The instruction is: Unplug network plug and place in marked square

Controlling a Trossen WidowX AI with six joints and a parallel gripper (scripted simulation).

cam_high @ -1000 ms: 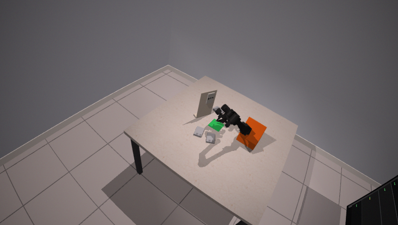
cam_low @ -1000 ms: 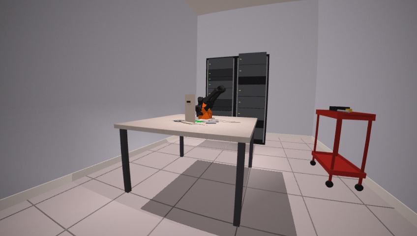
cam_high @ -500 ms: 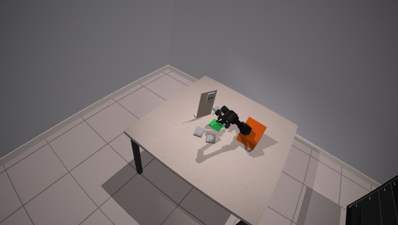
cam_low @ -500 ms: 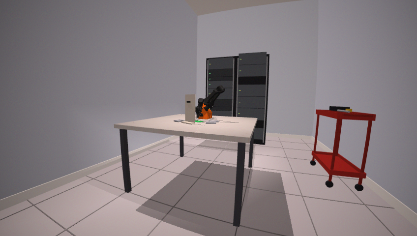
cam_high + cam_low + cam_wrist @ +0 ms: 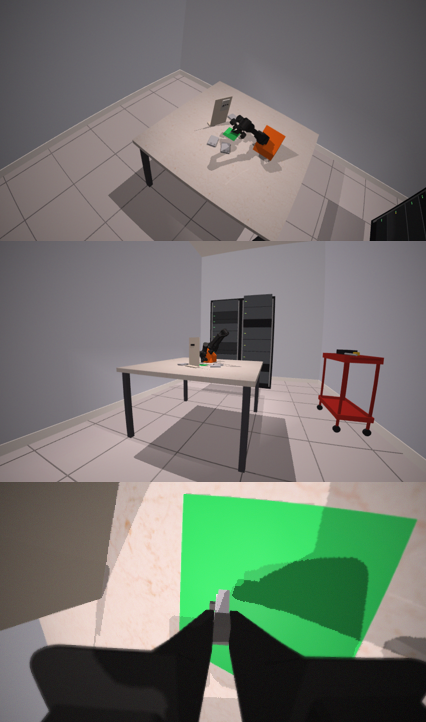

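Observation:
The upright panel (image 5: 217, 114) (image 5: 194, 355) (image 5: 45, 547) stands on the table, with its socket plate (image 5: 225, 105) near the top. The marked square is a flat green patch (image 5: 228, 136) (image 5: 240, 537) in front of the panel. My gripper (image 5: 232, 132) (image 5: 221, 618) is shut on the small grey network plug (image 5: 223, 601), which sticks out past the fingertips. In the wrist view the plug shows over the green patch, near its left part. The plug is too small to tell in the top and exterior views, and its exact height above the table cannot be told.
Two light grey boxes (image 5: 213, 140) (image 5: 225, 148) lie on the table beside the green patch. Another grey flat piece (image 5: 231, 116) lies near the panel's foot, behind the gripper. The orange arm base (image 5: 274, 138) (image 5: 210, 356) stands on the table (image 5: 185, 149).

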